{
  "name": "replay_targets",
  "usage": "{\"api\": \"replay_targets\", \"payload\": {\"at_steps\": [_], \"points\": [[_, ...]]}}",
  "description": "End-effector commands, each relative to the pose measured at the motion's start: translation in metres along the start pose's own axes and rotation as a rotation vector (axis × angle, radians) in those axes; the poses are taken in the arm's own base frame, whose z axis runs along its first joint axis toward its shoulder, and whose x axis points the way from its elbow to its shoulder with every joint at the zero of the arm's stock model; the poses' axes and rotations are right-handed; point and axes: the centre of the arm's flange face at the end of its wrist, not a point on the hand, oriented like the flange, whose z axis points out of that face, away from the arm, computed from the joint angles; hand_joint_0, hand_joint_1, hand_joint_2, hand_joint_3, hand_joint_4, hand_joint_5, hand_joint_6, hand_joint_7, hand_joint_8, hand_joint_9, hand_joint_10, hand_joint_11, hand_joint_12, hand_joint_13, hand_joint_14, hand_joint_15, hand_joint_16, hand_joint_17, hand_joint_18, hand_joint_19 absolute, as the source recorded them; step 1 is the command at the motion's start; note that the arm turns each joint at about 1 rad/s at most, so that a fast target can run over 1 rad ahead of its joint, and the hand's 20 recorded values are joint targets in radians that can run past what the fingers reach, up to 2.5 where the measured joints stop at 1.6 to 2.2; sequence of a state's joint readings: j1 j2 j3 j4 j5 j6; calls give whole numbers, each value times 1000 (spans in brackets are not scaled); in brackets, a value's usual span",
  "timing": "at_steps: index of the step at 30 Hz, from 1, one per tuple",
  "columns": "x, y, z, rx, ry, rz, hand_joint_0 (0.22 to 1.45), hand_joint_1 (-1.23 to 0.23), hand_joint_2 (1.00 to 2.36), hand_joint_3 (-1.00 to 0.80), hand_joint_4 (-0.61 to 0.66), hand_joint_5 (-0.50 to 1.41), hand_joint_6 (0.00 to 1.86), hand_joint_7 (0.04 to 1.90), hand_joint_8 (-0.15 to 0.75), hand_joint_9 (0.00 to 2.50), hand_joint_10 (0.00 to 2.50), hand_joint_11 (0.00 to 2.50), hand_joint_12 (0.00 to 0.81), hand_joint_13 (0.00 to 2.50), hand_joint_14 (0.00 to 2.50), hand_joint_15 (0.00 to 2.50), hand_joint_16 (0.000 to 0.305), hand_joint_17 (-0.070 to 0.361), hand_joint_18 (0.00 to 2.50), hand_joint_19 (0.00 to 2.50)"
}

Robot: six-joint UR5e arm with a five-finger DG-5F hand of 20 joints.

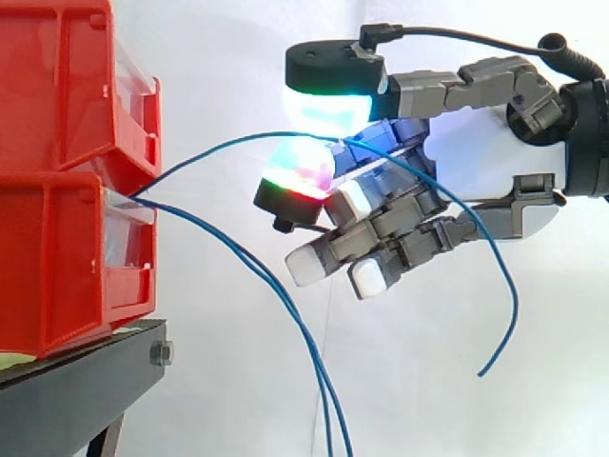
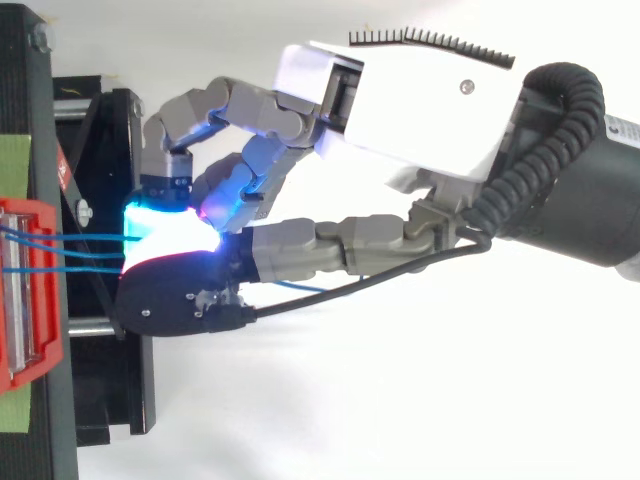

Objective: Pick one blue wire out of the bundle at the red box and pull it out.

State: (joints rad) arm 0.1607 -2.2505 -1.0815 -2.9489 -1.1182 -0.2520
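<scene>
Hand (image 1: 476, 157) hovering right of red box (image 1: 57, 276), glowing pads (image 1: 300, 169) apparently pinching one blue wire (image 1: 214, 148). Wire running roughly level leftward into box mouth, free tail drooping right in front of hand. Two other wires (image 1: 285, 307) hanging below, clear of pinch. Pull axis pointing right, away from box.

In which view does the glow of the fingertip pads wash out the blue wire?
Top view: the glow of the pads burns to white on the robot hand, hiding where the blue wires meet it. Side view: the glow shows cyan, green and red, and the pinched blue wire reads clearly against the white curtain.
</scene>
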Motion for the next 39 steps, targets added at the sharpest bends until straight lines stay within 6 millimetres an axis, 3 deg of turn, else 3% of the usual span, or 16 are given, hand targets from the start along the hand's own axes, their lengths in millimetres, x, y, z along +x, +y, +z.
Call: {"api": "replay_targets", "payload": {"at_steps": [1, 20, 39], "points": [[0, 0, 0, 1, 1, 0, 582, -688, 1024, -142, 304, -165, 889, 1165, 470, 1083, 19, 856, 503, 841, 14, 440, 65, 146, 937, 591], [1, 0, 0, 1, -2, -4, 595, -765, 1028, 10, 295, -127, 879, 1287, 475, 1171, 19, 854, 507, 874, 13, 440, 66, 149, 975, 577], [-3, -3, 0, 11, -5, -7, 601, -767, 1025, 20, 282, -122, 879, 1323, 480, 1142, 19, 846, 508, 792, 13, 412, 69, 155, 932, 540]]}}
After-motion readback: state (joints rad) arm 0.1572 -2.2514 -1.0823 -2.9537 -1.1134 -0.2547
